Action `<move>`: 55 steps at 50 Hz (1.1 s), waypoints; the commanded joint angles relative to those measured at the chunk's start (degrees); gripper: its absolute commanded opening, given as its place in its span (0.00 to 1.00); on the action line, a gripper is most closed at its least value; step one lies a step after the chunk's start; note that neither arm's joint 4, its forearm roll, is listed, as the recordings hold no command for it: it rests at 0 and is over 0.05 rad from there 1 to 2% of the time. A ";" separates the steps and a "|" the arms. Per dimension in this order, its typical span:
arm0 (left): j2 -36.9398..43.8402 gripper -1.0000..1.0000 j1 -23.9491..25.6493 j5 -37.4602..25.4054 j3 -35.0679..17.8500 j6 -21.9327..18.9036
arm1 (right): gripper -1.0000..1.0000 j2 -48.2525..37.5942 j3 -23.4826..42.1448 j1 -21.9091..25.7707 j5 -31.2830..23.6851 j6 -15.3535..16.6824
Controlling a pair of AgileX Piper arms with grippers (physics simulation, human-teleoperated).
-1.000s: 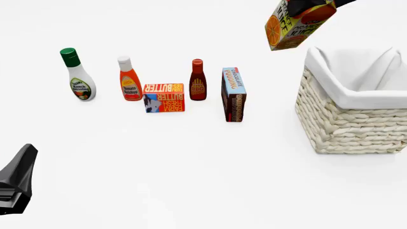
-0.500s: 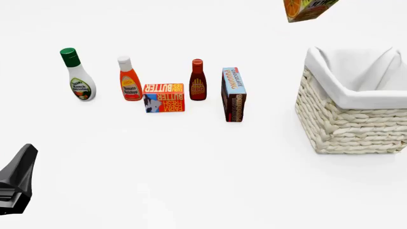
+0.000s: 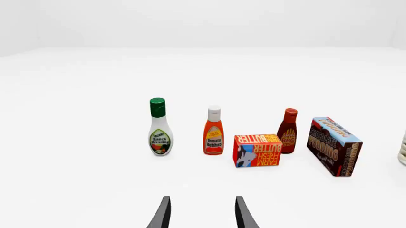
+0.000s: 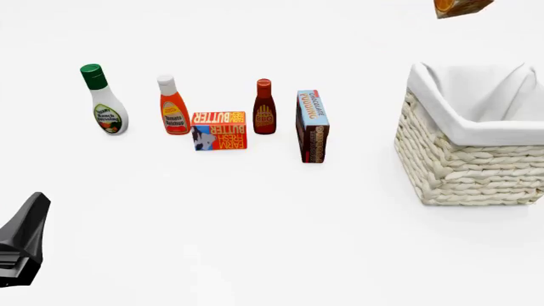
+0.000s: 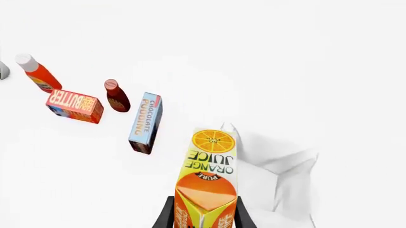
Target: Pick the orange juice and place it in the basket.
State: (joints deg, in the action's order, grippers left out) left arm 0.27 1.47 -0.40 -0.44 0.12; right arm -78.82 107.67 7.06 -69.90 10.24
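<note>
One orange juice (image 5: 209, 183) clamped in right gripper (image 5: 204, 216), one basket (image 4: 463, 162), left gripper (image 3: 200, 213) open, empty

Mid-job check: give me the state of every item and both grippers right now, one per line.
orange juice: held aloft above the basket.
basket: upright on the table, nothing visible inside.
right gripper: shut on the orange juice.
left gripper: open, holding nothing.
ranch dressing: upright.
ketchup bottle: upright.
butter box: lying on its side.
BBQ sauce: upright.
chocolate pudding box: standing on edge.

Orange juice (image 5: 212, 185) airborne (tilted) above wicker basket (image 4: 476, 159).
</note>
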 commanded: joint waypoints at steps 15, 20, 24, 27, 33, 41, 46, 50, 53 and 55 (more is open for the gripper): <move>0.04 1.00 -0.45 0.14 0.08 -0.01 | 0.00 3.11 -3.52 -7.48 0.00 0.09; 0.04 1.00 -0.44 0.14 0.08 0.00 | 0.00 3.59 -4.37 -9.20 0.00 0.35; 0.05 1.00 -0.45 0.13 0.08 -0.01 | 0.00 3.75 -4.85 -9.92 0.00 0.01; 0.04 1.00 -0.45 0.14 0.08 0.01 | 0.00 3.88 -5.31 -10.72 0.00 0.13; 0.05 1.00 -0.45 0.13 0.08 0.00 | 0.00 3.81 -5.86 -11.64 0.00 -0.42; 0.05 1.00 -0.44 0.13 0.08 0.00 | 0.00 3.53 -6.32 -13.00 0.00 -0.96; 0.06 1.00 -0.45 0.13 0.08 0.00 | 0.00 3.21 -6.64 -14.16 0.00 -1.61; 0.04 1.00 -0.46 0.14 0.08 0.00 | 0.00 2.75 -6.56 -14.51 0.00 -2.30; 0.05 1.00 -0.46 0.13 0.08 0.00 | 0.00 2.15 -6.76 -14.45 0.00 -3.37; 0.05 1.00 -0.44 0.13 0.08 0.00 | 0.00 1.87 -6.70 -14.51 0.00 -3.96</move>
State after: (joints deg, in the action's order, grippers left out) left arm 0.27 1.47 -0.40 -0.44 0.12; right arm -76.04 101.02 -6.67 -69.90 9.45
